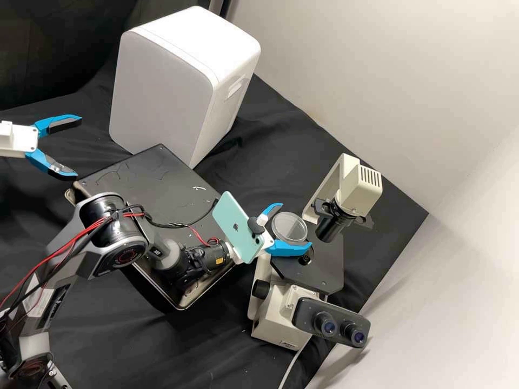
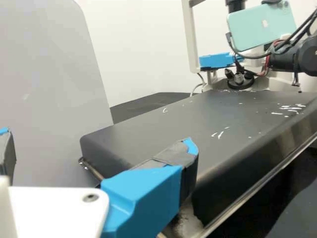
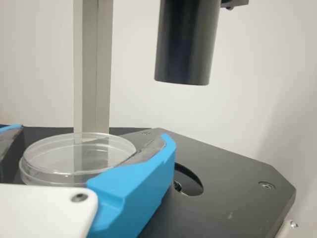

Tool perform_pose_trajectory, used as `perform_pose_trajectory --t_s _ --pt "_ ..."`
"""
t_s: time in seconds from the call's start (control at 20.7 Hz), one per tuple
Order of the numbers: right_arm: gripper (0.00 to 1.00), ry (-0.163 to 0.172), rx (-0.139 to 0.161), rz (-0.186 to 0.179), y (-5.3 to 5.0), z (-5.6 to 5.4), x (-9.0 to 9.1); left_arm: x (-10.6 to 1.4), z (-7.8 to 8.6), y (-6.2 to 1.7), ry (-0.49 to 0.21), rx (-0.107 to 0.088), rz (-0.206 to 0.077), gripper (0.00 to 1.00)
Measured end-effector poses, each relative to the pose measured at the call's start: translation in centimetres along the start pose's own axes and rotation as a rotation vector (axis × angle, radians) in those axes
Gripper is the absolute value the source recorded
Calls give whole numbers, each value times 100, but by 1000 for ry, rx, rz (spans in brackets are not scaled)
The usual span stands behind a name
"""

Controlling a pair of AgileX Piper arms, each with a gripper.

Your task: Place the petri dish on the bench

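High view: I observed a desk (image 1: 303,151) draped in black cloth, set into a corner of plain white wall (image 1: 405,81). A white rounded housing (image 1: 184,81) stood at the rear of the desk. In front of it lay a flat black slab (image 1: 157,183) with a metal rim. A microscope (image 1: 286,313) stood on the side of the slab nearer the wall. The left end effector (image 1: 75,146) hung above the cloth beside the slab, its fingers spread and holding nothing. The right end effector (image 1: 291,228) sat over the microscope stage (image 1: 319,270), its fingers pinching the petri dish (image 1: 290,227) from two sides. I could not tell whether the dish rested on the stage or sat just clear of it. A mint-green phone (image 1: 238,227) was mounted on the right arm's wrist.

Left wrist view: I saw the spread fingers level with the near edge of the slab (image 2: 237,129). The slab's top carried pale scratches. The white housing (image 2: 49,89) rose just beside the slab, with the wall behind.

Right wrist view: the clear dish (image 3: 77,156) lay between the blue fingers (image 3: 138,183), the grey pad against its rim. The black stage (image 3: 233,188) extended beyond it. A dark cylinder (image 3: 185,39) hung above the stage beside a pale upright post (image 3: 91,64). Bare white wall closed the background.
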State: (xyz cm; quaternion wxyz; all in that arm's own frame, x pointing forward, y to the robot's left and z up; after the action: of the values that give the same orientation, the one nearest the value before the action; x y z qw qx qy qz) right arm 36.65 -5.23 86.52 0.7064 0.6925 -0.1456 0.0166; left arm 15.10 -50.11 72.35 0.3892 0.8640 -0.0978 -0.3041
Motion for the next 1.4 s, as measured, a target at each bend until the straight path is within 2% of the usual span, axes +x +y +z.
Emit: perform_pose_trajectory --t_s 0.19,0.48,0.68,1.4 --pt "0 -11 34 17 69 42 26 1 -10 -3 6 0 -2 100" --pt "0 -17 70 18 90 68 27 3 -12 -8 7 -1 -4 100" --pt "0 -17 77 18 90 68 27 7 -13 -21 7 -1 -12 100" --pt "0 -11 75 24 83 74 5 7 -5 -22 2 -1 -12 100"
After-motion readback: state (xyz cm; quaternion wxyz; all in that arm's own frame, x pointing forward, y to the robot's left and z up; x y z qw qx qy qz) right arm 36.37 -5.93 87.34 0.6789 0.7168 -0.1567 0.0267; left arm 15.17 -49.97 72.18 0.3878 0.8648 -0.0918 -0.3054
